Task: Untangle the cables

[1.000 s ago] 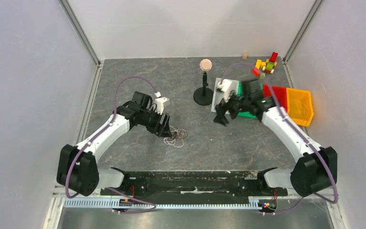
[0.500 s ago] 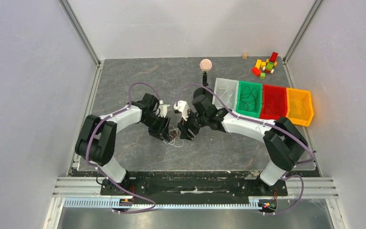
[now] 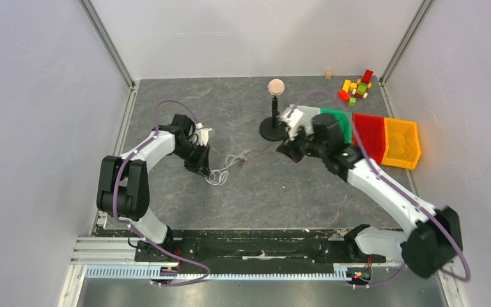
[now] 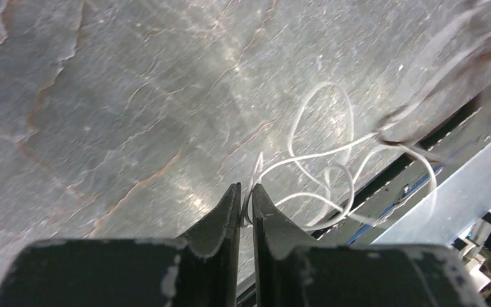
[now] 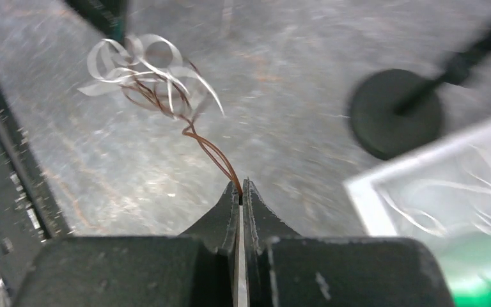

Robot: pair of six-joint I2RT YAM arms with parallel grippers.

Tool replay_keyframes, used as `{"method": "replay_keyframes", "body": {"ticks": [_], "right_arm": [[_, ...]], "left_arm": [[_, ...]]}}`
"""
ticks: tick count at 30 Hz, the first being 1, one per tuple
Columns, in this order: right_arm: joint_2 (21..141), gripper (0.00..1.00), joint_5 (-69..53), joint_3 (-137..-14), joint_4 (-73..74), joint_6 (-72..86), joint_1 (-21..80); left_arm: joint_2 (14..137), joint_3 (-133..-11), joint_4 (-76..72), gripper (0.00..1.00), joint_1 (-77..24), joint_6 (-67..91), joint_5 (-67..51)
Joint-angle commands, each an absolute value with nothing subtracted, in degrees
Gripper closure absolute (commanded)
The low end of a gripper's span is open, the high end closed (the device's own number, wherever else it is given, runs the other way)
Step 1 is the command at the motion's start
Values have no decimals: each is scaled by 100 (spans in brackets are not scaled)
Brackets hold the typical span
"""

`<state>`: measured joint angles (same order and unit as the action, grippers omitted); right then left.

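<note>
The cables [image 3: 233, 163] are thin white and reddish-brown wires, drawn out in a line across the dark mat between my two grippers. My left gripper [image 3: 205, 169] is at their left end. In the left wrist view my left gripper [image 4: 245, 193] is shut on a white strand whose loops [image 4: 330, 160] trail away to the right. My right gripper [image 3: 286, 151] holds the other end. In the right wrist view my right gripper [image 5: 241, 187] is shut on a brown strand [image 5: 208, 150] that leads back to the knotted white and brown loops [image 5: 146, 70].
A black stand [image 3: 272, 130] with a pink ball on top rises just behind the right gripper; its base [image 5: 393, 121] shows in the right wrist view. Green [image 3: 336, 116], red [image 3: 369, 132] and orange [image 3: 401, 142] bins line the right side. A white bin [image 5: 435, 192] holds wires. Coloured blocks [image 3: 356, 87] lie far right.
Both grippers closed on strands at the tangle and pulled apart. The left went left, the right went right and back, and the clump stretched into a line.
</note>
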<state>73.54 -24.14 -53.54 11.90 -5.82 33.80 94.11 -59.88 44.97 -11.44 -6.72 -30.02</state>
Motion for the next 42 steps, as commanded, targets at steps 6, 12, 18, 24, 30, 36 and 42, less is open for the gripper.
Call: {"method": "replay_keyframes", "body": {"ticks": [6, 12, 18, 24, 30, 36, 42], "right_arm": [[5130, 100, -1633, -4959, 2533, -1320, 1899], [4339, 100, -694, -5244, 3155, -1395, 1690], [3964, 100, 28, -5470, 3458, -1311, 1647], [4247, 100, 355, -5571, 3088, -1269, 1647], [5100, 100, 549, -5740, 2563, -1534, 1454], [5968, 100, 132, -5996, 2255, -1810, 607], [7052, 100, -476, -5969, 1719, -2040, 44]], "left_arm": [[9200, -6121, 4912, 98, -785, -1804, -2158], [9357, -6187, 4862, 98, -426, -2135, -1694], [9323, -6082, 4627, 98, -189, -2426, -1163], [9129, -6080, 4808, 98, -197, -2300, -2006], [8851, -6058, 4827, 98, -249, -2074, -2486], [8719, -6021, 4843, 98, -381, -2068, -2850], [8806, -6072, 4691, 98, -503, -1812, -3092]]}}
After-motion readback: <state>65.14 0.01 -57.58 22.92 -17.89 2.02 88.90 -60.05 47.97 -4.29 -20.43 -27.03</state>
